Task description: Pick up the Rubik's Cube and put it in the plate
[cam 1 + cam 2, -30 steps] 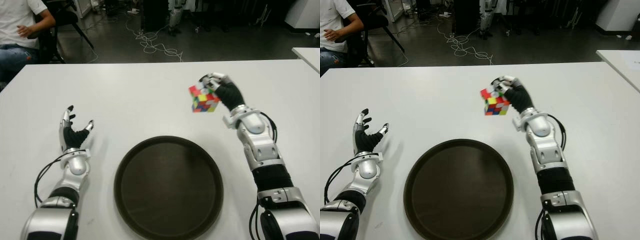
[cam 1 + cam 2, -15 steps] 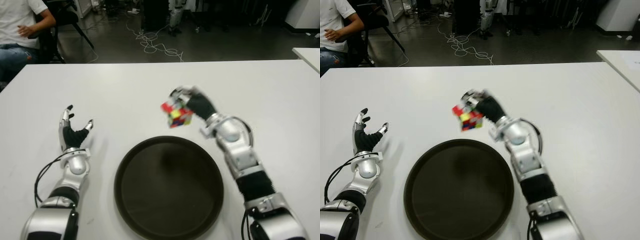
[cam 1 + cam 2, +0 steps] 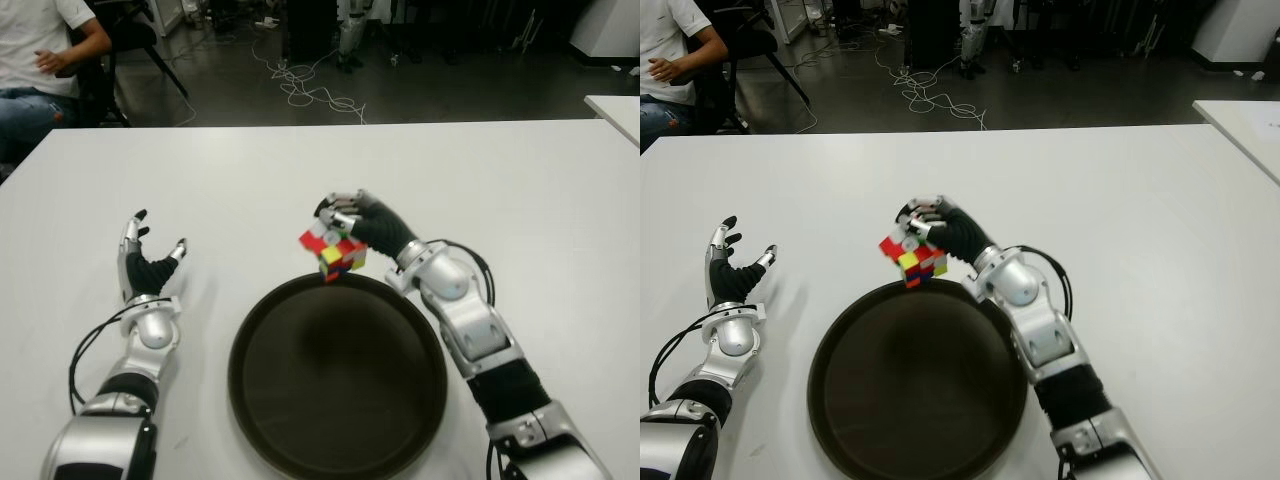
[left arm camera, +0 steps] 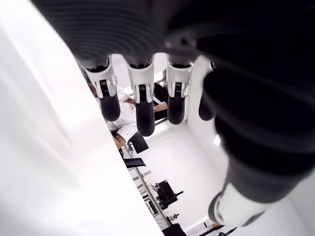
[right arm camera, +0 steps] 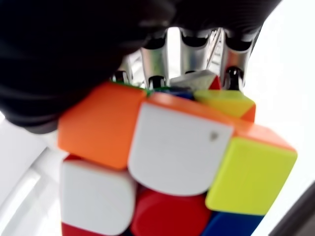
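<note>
A scrambled Rubik's Cube point(image 3: 333, 252) hangs in the air, gripped from above by my right hand point(image 3: 352, 218). Its coloured tiles point(image 5: 177, 157) fill the right wrist view, with the fingers point(image 5: 189, 51) curled behind them. The cube sits just over the far rim of the round dark brown plate point(image 3: 337, 372), which lies on the white table point(image 3: 250, 190) close in front of me. My left hand point(image 3: 145, 262) shows to the left of the plate, its fingers point(image 4: 140, 101) spread and holding nothing.
A seated person point(image 3: 45, 60) is at the far left beyond the table. Cables point(image 3: 310, 90) lie on the dark floor behind. Another white table's corner point(image 3: 615, 110) shows at the far right.
My right hand has carried the cube from the table's right side leftward and toward me, to the plate's far rim. The left hand has not moved.
</note>
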